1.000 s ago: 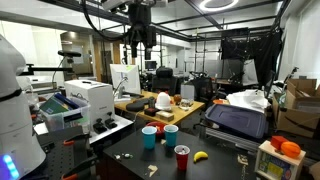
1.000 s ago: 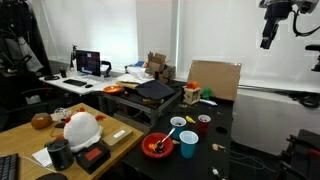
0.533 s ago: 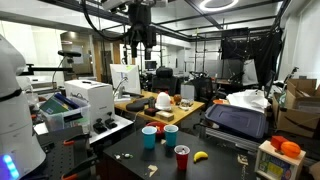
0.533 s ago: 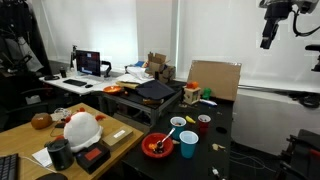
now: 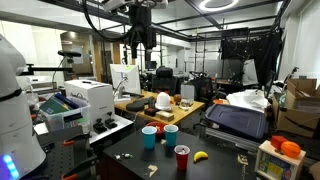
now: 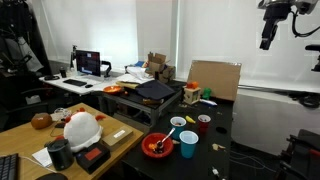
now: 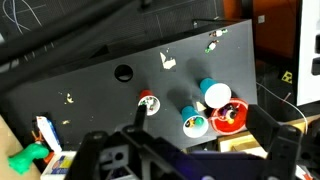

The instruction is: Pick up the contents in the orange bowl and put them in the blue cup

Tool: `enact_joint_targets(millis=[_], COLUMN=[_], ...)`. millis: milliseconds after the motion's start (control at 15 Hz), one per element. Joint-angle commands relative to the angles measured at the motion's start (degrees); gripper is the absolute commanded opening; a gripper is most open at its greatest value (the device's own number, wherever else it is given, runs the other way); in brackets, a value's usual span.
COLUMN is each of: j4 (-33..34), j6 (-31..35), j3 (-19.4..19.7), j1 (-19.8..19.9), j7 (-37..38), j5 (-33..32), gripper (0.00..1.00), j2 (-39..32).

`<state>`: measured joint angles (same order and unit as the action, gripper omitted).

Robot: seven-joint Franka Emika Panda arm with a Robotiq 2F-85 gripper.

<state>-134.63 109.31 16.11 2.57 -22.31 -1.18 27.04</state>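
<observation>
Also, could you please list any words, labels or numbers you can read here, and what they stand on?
No text can be read in any view.
Monitor: lit, but too small and blurred.
White machine: any labels too small to read.
Cardboard sheet: no print visible.

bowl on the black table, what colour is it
Orange-red. The bowl shows best in an exterior view, beside the blue cup.

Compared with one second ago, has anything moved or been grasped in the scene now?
Nothing visibly changed. The gripper stays open and empty, high up; the orange bowl and the blue cup stand where they were.
</observation>
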Motion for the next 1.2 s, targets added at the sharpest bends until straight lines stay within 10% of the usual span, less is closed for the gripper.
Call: enact_joint_targets(millis=[0,1133], j4=[0.8,15.2], j6=[0.9,27.8], j3=[-1.5,-16.6], j1=[0.0,-5.4], j7=[-0.8,10.1], j5=[1.3,4.2], gripper=[1.0,1.0], j2=[-4.0,-41.8])
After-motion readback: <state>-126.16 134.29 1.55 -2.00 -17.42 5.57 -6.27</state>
